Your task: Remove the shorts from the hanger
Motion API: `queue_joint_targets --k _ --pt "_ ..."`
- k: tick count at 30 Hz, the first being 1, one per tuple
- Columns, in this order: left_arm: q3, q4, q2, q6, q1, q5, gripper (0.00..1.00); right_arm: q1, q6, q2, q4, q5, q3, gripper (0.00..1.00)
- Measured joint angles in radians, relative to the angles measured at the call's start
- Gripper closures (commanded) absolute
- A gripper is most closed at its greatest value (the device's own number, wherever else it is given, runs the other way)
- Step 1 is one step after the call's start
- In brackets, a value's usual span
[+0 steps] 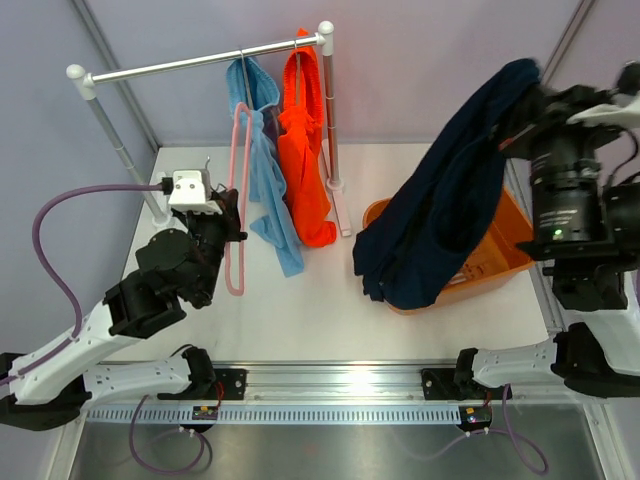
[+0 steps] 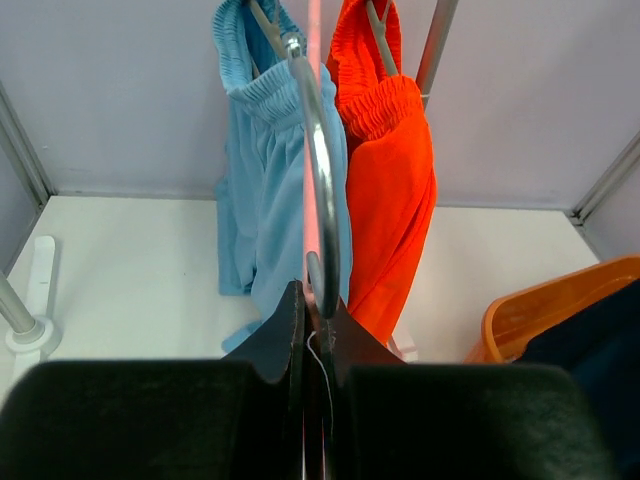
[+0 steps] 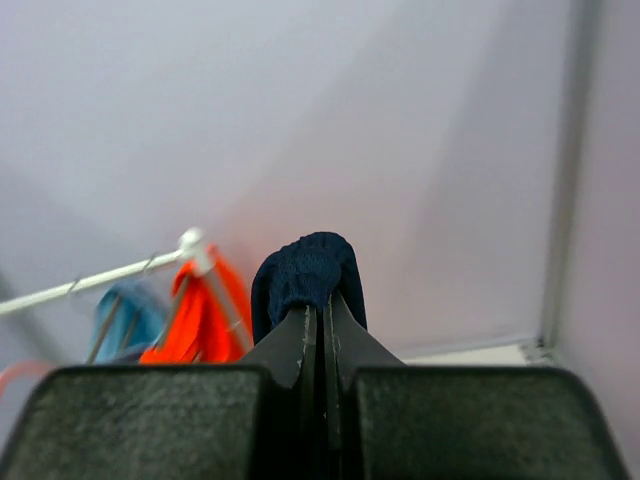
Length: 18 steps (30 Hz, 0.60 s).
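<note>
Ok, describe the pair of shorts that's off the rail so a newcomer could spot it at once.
Find the orange basket at the right of the table. Hanging over it from the shut right gripper is the dark navy pair. Unlike the light blue pair and the orange pair on the rail, it is on no hanger.

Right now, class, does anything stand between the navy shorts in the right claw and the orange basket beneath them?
Nothing visible does. The navy shorts hang from the shut right claw, and their lower end reaches the left rim of the basket. The rack stands off to the left, clear of that path.
</note>
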Motion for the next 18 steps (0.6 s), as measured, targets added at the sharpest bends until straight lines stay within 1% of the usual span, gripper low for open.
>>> queue_joint_targets --k 4,7,9,12,15,18 --pt "0.0 -0.021 0.018 0.001 0.0 0.018 1.0 -0.165 -0.109 0.026 0.141 -0.008 0.079 1.0" --pt "0.0 -0.023 0.026 0.001 0.0 0.032 1.0 -0.306 -0.109 0.06 0.154 -0.017 0.15 1.0" --pt "-0.002 -0.025 0.026 0.0 0.0 0.041 1.0 -0.42 -0.063 0.102 0.1 -0.036 0.208 1.0" --pt "-0.002 -0.031 0.025 0.0 0.0 0.05 1.0 -0.531 0.027 0.153 0.002 -0.068 0.238 1.0" --pt "-0.002 -0.038 0.019 0.0 0.001 0.056 1.0 -0.594 0.155 0.191 -0.129 -0.115 0.201 1.0" --pt "-0.005 -0.047 0.003 0.0 0.001 0.059 1.0 -0.612 0.267 0.225 -0.246 -0.167 0.127 1.0"
